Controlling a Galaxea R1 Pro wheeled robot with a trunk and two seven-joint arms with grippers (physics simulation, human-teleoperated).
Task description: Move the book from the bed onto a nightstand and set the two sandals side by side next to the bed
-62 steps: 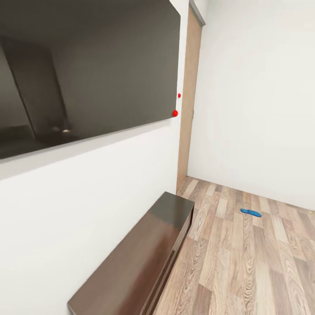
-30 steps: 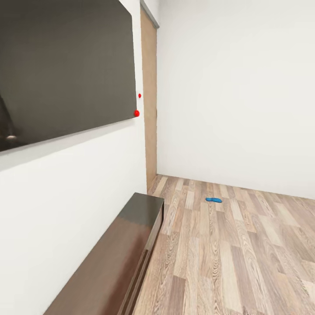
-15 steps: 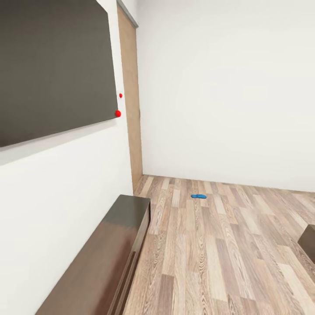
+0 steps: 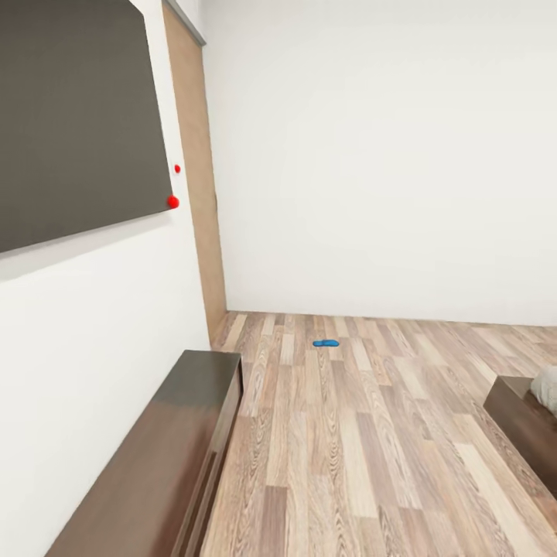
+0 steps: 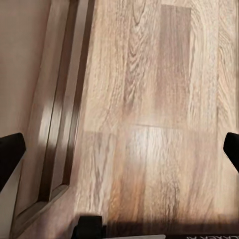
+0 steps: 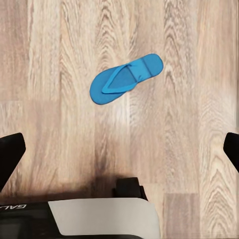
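A bright blue sandal (image 4: pixel 326 343) lies on the wood floor far ahead, near the back wall. In the right wrist view another blue sandal (image 6: pixel 125 78) lies flat on the planks beyond my right gripper (image 6: pixel 119 154), which is open and apart from it. My left gripper (image 5: pixel 119 149) is open over bare floor beside the long cabinet. A corner of the bed (image 4: pixel 523 422) with its off-white mattress (image 4: pixel 546 387) shows at the right edge. The book and the nightstands are out of view.
A long low dark cabinet (image 4: pixel 174 449) runs along the left wall under a dark wall screen (image 4: pixel 70 116); its side shows in the left wrist view (image 5: pixel 52 124). A tan door (image 4: pixel 197 178) stands in the corner. Open wood floor (image 4: pixel 371 433) lies between cabinet and bed.
The camera has swung to the right, so the wall screen, door and far sandal have slid left in the picture. The bed corner has come into view at the right.
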